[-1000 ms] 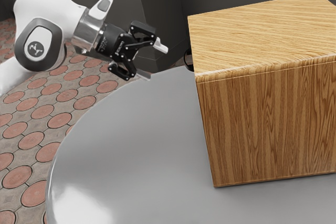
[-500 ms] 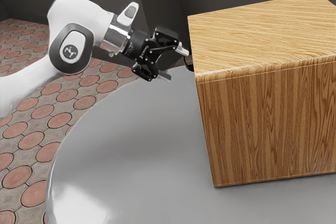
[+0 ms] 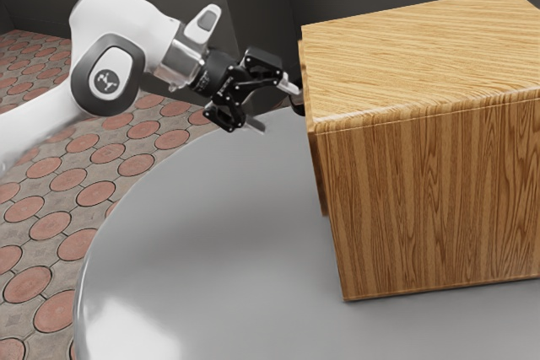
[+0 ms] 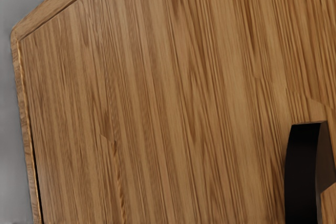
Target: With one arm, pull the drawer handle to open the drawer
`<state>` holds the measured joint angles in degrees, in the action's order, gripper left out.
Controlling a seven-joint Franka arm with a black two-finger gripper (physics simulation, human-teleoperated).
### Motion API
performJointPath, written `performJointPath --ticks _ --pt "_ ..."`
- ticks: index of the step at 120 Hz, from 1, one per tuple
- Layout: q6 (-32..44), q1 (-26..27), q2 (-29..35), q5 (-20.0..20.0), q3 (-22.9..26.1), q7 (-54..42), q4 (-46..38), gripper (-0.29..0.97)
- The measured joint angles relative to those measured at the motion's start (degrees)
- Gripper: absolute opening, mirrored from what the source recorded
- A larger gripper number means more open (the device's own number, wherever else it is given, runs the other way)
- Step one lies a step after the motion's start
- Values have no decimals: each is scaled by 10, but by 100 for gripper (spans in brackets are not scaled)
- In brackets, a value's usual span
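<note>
Your arm (image 3: 110, 73) comes in from the exterior view's left and lies almost level, wrist aimed at the wooden drawer cabinet (image 3: 422, 124) on the exterior view's right. The black gripper (image 3: 272, 105) is right up at the cabinet's side face, just above the grey round table (image 3: 211, 250).

The jaws are spread wide and they hold nothing. Look at the fingers (image 3: 289, 84): the farther one has its pale tip right at the drawer handle (image 3: 297, 105), close enough that you cannot tell from here whether it touches. The nearer one hangs off toward the camera, clear of the wood and above the tabletop. Nothing is pinched from two sides.

The handle is a small dark piece poking out from the cabinet's side face near its top edge, just beside the gripper. In the wrist view, it is a black curved bar standing off the wood, close to the hand.

The drawer front (image 4: 157, 103) is light oak with the grain running along it, and its framed edge and rounded corner are set against the grey table surface. A thin dark seam runs along one edge of that front. In the exterior view, the front edge looks a touch proud of the cabinet body at the near corner, though it is slight.

The cabinet sits squarely on the table. Red-brown round floor tiles (image 3: 51, 208) lie below the arm.
</note>
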<state>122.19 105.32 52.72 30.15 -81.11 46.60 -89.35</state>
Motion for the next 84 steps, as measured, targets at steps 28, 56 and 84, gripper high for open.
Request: performJointPath --ticks 28,56,84 --pt "-10 -24 -10 -4 3 -6 -14 67" --pt "-27 -72 -32 -12 13 -10 -29 68" --pt "-51 -99 -48 -13 17 -13 -31 67"
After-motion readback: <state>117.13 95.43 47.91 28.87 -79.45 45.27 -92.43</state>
